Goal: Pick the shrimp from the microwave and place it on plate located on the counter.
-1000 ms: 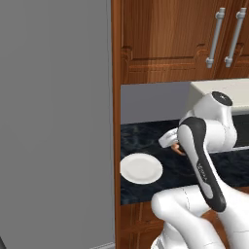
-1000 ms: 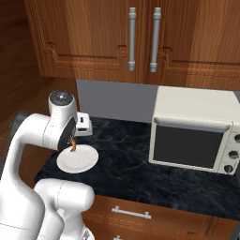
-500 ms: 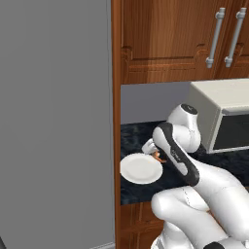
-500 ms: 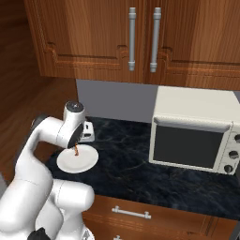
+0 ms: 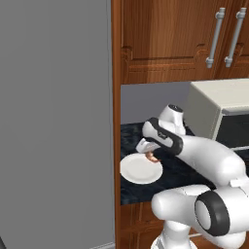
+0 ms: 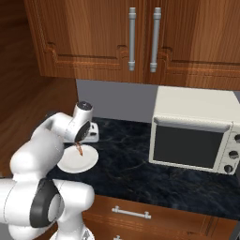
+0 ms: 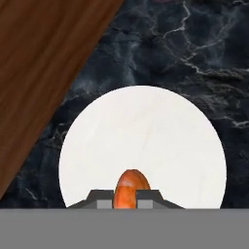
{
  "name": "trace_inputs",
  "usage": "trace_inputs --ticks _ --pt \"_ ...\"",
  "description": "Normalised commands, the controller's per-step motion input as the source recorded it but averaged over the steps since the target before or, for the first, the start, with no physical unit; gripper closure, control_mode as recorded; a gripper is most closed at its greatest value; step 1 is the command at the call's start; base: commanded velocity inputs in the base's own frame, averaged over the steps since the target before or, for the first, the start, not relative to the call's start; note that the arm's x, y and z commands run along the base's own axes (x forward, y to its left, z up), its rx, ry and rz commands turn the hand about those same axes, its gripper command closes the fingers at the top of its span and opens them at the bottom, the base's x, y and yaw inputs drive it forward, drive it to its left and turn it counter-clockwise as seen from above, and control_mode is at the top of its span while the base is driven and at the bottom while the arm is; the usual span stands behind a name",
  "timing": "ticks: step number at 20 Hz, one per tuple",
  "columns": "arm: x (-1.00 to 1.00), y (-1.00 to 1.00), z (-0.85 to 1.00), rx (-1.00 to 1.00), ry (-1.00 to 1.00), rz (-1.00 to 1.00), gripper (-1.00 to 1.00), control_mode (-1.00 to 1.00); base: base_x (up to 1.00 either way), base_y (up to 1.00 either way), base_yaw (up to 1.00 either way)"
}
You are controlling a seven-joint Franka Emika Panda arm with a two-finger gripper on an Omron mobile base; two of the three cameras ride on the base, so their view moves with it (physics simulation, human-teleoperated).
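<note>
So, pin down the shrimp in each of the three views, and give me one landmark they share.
Left base view: the shrimp sits mid-frame in the gripper, over the plate's right rim.
Right base view: centre-left, hanging over the plate.
Hand view: bottom centre between the fingertips.
Shared landmark: the white plate on the black counter.

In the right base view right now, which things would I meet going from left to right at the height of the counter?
The white plate, with the shrimp held over it in the pincer → bare black counter → the cream boxy appliance with a dark window.
</note>
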Motion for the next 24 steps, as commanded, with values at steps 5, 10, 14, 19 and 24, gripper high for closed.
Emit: trace_inputs --ticks 5,10,14,19,24 --pt "0.13 0.11 -0.5 0.0 0.01 0.0 1.0 -1.0 0.0 0.0 0.0" --pt "0.14 0.26 -0.36 0.0 0.0 0.0 1.0 -1.0 0.0 0.0 0.0" --pt "0.15 0.31 -0.31 0.0 0.0 0.0 1.0 -1.0 0.0 0.0 0.0" --pt "0.31 0.08 -0.06 0.0 0.0 0.0 -1.0 -1.0 0.0 0.0 0.0" --pt "0.5 -0.08 0.0 0.0 0.0 0.0 -1.0 -1.0 0.0 0.0 0.0"
